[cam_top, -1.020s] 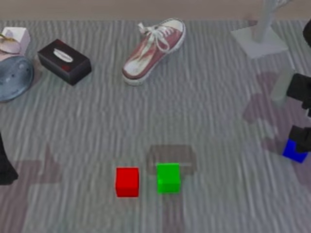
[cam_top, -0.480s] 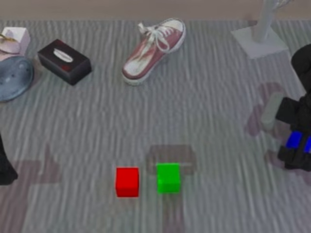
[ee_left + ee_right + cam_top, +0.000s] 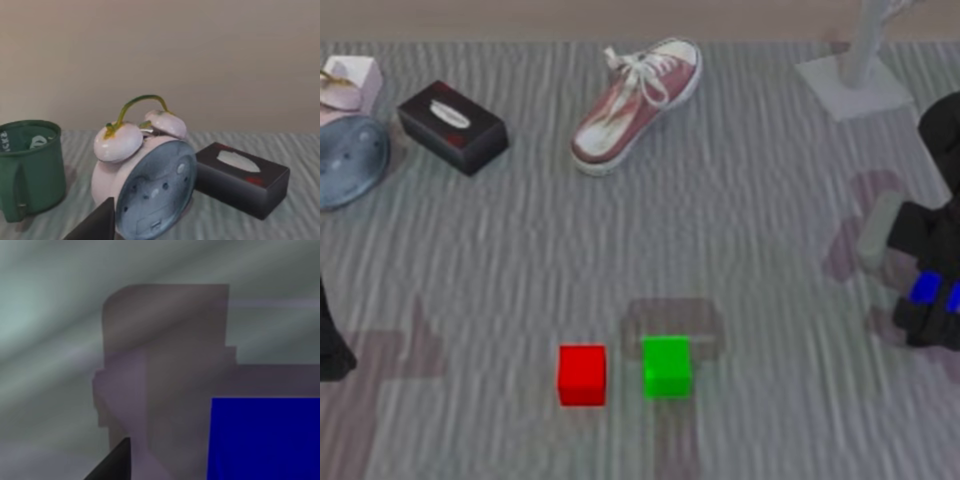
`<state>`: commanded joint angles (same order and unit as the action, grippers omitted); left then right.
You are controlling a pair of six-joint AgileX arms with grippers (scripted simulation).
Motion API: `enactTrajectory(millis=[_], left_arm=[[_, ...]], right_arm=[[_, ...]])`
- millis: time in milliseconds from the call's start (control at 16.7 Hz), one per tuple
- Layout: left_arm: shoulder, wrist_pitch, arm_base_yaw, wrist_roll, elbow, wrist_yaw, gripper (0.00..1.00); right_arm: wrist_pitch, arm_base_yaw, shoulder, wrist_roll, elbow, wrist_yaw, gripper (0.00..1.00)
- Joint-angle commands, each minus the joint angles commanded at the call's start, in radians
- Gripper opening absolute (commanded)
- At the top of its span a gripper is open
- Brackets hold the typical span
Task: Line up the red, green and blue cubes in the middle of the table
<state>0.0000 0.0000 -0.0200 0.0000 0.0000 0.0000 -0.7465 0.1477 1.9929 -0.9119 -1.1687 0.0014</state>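
The right gripper sits at the counter's right edge with its fingers straddling the blue cube, though whether they are clenched on it I cannot tell. The cube looks small, rigid and light, best pinched on two opposite flat faces. The red cube and green cube sit near each other mid-counter; the left arm is parked at the left edge.

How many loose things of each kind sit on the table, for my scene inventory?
Cubes: 3 (red cube, green cube, blue cube)
Sneaker: 1
Tissue box: 1
Alarm clock: 1
Green mug: 1
White stand: 1
Total: 8
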Motion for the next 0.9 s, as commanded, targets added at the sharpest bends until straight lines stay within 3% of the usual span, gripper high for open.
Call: enactTrajectory(millis=[420, 900], left_arm=[[0.0, 0.0, 0.0, 0.0, 0.0, 0.0, 1.0], [0.0, 0.0, 0.0, 0.0, 0.0, 0.0, 1.0]], right_arm=[[0.0, 0.0, 0.0, 0.0, 0.0, 0.0, 0.02], [0.0, 0.0, 0.0, 0.0, 0.0, 0.0, 0.0]])
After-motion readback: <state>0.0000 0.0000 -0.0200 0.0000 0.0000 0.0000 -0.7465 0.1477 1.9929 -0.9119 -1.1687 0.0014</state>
